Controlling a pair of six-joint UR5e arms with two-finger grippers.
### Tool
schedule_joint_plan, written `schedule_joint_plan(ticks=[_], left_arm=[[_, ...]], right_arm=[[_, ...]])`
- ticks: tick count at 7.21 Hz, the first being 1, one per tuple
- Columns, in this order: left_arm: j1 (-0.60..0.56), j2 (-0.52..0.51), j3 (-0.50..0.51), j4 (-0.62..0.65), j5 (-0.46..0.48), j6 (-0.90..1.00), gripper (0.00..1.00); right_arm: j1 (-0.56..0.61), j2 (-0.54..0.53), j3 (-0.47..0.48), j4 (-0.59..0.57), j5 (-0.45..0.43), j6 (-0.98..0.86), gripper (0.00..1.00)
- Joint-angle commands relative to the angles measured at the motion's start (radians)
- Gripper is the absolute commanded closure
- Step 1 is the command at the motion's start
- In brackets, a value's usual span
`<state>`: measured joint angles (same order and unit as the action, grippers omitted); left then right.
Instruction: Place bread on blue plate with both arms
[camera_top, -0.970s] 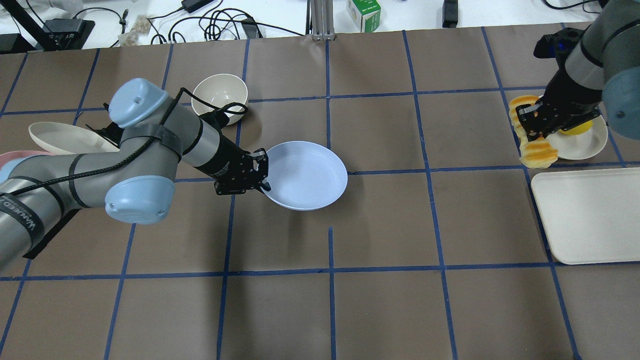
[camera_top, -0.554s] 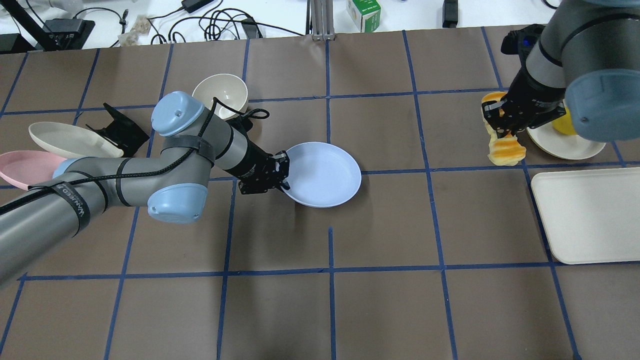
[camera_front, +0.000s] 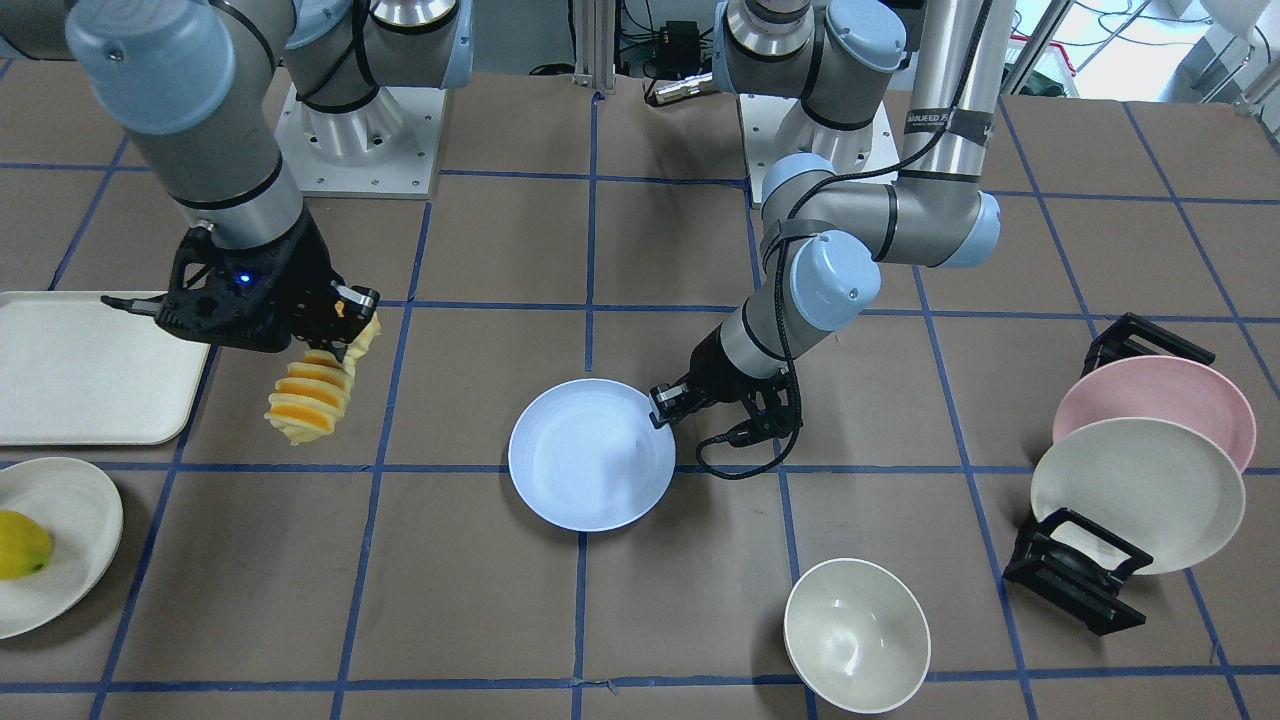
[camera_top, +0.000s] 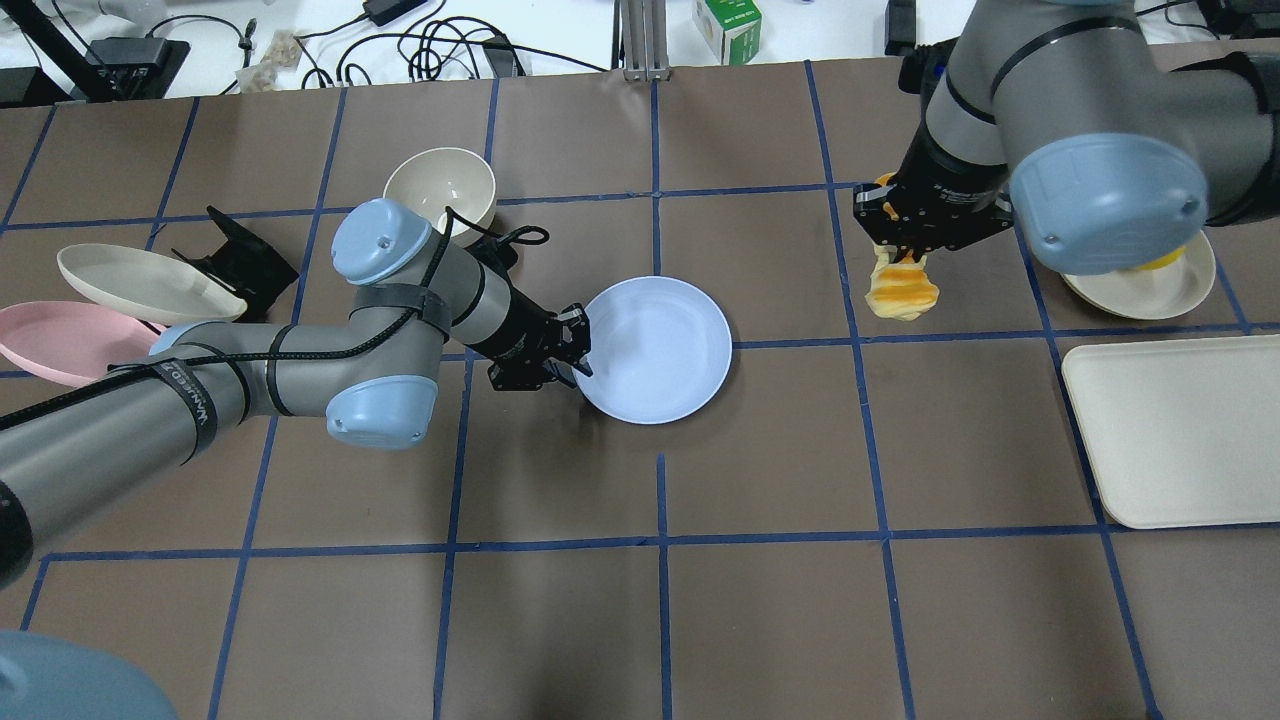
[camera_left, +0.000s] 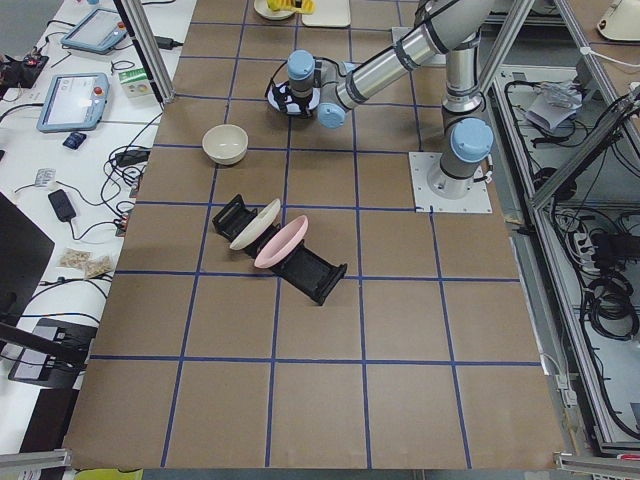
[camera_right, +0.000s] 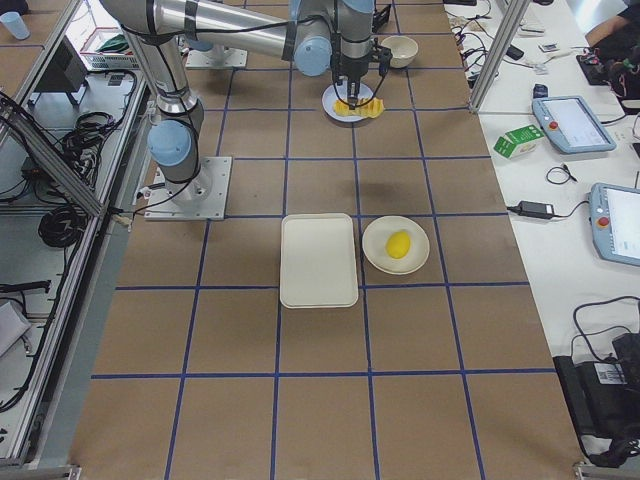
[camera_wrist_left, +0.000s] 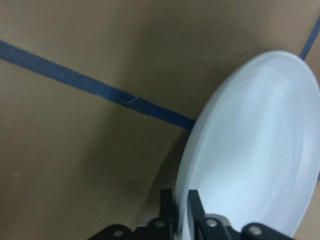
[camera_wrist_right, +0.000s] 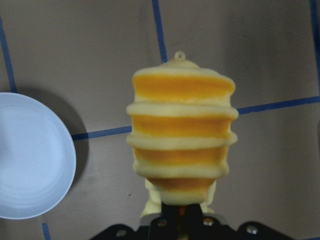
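The bread (camera_top: 901, 291) has been brought nearer, clamped by the right gripper (camera_top: 903, 258). The blue plate (camera_top: 665, 350) is pinched by the left gripper (camera_top: 583, 354)

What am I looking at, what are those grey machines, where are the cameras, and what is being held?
These are two robot arms, the left arm and the right arm, at a table. Two cameras look down on it, two watch from its ends, one rides on each wrist. The left tool pinches the rim of the blue plate. The right tool grips the bread by one end; it hangs above the table, apart from that plate. Also: a bowl, a pink plate and a cream plate in a black rack, a tray, a yellow fruit on a small plate.
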<state>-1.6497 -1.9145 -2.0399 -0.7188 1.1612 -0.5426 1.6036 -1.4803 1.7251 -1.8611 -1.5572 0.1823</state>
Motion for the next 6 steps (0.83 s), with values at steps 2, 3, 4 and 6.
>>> schedule_joint_plan(ticks=[2, 3, 4, 6], left_arm=[[0.004, 0.079, 0.015, -0.004, 0.167, -0.002, 0.0], [0.013, 0.13, 0.039, -0.043, 0.231, 0.048, 0.0], [0.036, 0.175, 0.105, -0.205, 0.303, 0.156, 0.0], [0.044, 0.233, 0.359, -0.622, 0.412, 0.318, 0.0]], right_arm=[[0.165, 0.087, -0.03, -0.013, 0.035, 0.078, 1.0], [0.201, 0.116, -0.041, -0.035, 0.037, 0.083, 1.0], [0.238, 0.155, -0.051, -0.058, 0.037, 0.085, 1.0], [0.312, 0.23, -0.058, -0.148, 0.037, 0.101, 1.0]])
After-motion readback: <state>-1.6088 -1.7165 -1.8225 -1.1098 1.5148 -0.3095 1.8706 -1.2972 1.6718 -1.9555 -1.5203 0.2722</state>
